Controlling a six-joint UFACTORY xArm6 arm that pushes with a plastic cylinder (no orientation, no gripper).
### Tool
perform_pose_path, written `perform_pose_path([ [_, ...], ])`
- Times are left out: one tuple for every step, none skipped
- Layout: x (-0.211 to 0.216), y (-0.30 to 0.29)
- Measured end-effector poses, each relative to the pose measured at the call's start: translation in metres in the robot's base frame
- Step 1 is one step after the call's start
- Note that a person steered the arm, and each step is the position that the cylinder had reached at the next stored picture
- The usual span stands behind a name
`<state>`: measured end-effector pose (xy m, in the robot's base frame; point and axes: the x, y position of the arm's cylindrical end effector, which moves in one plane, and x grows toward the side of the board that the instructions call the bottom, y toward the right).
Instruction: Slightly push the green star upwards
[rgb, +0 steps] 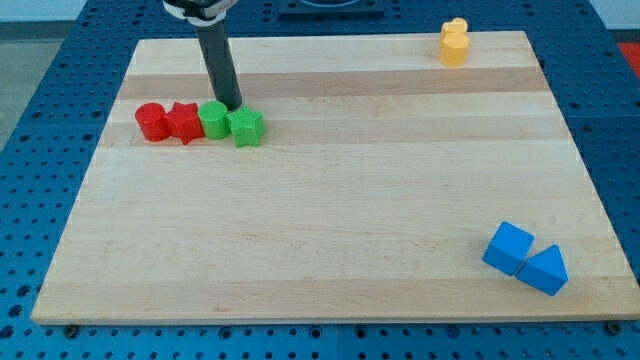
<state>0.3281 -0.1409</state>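
Observation:
The green star (246, 127) lies at the right end of a row of blocks in the upper left part of the wooden board (330, 220). To its left, touching, is a green round block (213, 119), then a red star (184, 122) and a red cylinder (151, 121). My tip (232, 106) stands just above the row, at the gap between the green round block and the green star, very close to both.
A yellow block (454, 43) stands at the board's top right edge. A blue cube (508, 248) and a blue triangular block (545, 270) lie together near the bottom right corner. A blue perforated table (40, 120) surrounds the board.

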Motion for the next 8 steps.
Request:
perform_pose_path([
  [-0.026,0.034],
  [0.012,0.124],
  [0.101,0.116],
  [0.122,0.071],
  [0.116,0.040],
  [0.102,0.023],
  [0.085,0.022],
  [0.069,0.022],
])
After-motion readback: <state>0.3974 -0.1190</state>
